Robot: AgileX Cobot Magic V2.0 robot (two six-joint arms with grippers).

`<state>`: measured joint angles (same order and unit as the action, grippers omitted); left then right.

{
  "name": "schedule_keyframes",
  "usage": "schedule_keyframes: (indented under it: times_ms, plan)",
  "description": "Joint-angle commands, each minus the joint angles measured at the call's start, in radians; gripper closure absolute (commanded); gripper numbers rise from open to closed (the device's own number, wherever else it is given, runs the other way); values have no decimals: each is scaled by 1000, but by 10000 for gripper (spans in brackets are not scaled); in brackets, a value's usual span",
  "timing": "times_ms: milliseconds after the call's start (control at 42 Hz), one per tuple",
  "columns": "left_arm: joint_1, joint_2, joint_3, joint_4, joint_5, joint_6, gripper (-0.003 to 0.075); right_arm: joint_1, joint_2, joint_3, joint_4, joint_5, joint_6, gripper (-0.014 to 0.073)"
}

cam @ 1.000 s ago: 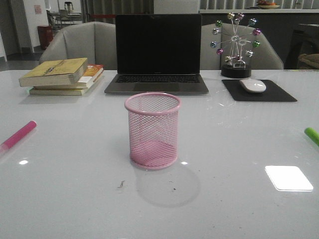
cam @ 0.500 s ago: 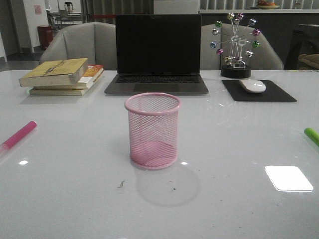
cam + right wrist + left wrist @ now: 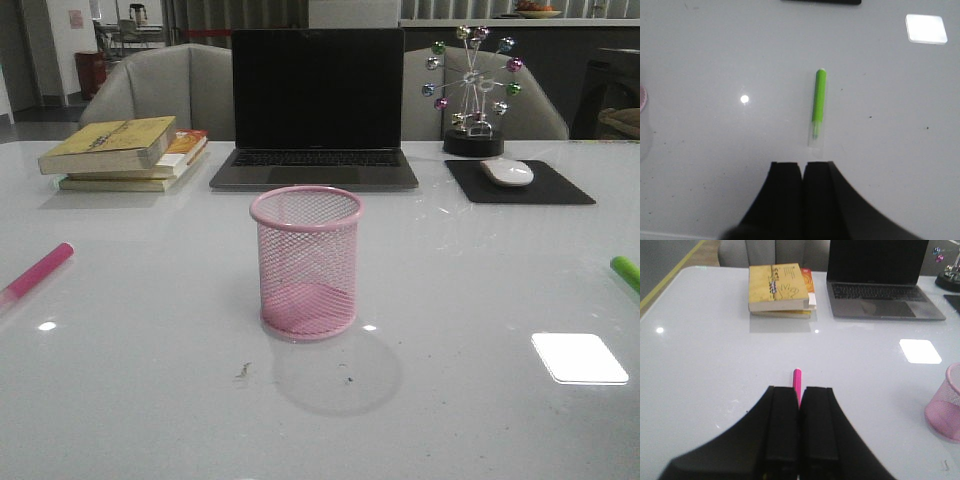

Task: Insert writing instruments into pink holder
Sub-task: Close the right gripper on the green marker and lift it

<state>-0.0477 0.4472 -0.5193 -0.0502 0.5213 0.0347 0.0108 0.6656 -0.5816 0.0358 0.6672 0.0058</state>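
Observation:
The pink holder (image 3: 306,262) stands upright and empty in the middle of the white table; its side also shows in the left wrist view (image 3: 945,407). A magenta marker (image 3: 38,270) lies flat near the table's left edge. My left gripper (image 3: 799,390) hangs above it, shut and empty, and the marker's tip (image 3: 797,382) pokes out beyond the fingers. Flat near the right edge lies the lime green marker (image 3: 625,270). My right gripper (image 3: 802,165) is shut and empty, a short way from that marker (image 3: 819,100). Neither gripper appears in the front view.
Behind the holder are an open laptop (image 3: 315,110), a stack of books (image 3: 125,150) at the back left, and a white mouse (image 3: 507,172) on a black pad at the back right. A ferris-wheel ornament (image 3: 473,90) stands behind the pad.

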Motion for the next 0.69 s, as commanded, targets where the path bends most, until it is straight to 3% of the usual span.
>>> schedule_keyframes:
  times_ms: [0,48,167,238,667]
  plan:
    - [1,42,-25,-2,-52,-1,588,-4,58,-35,-11,-60,-6,526]
    - [1,59,-25,5,-40,-1,516,-4,86,-35,-13,-60,-6,478]
    - [1,102,-25,13,-34,8,253,-4,158,-40,-14,-62,-6,230]
    - [-10,124,-25,7,-33,13,171,-4,210,-54,-14,-58,-6,126]
    - [-317,173,-34,6,-29,45,213,-26,653,-304,-14,-41,21,106]
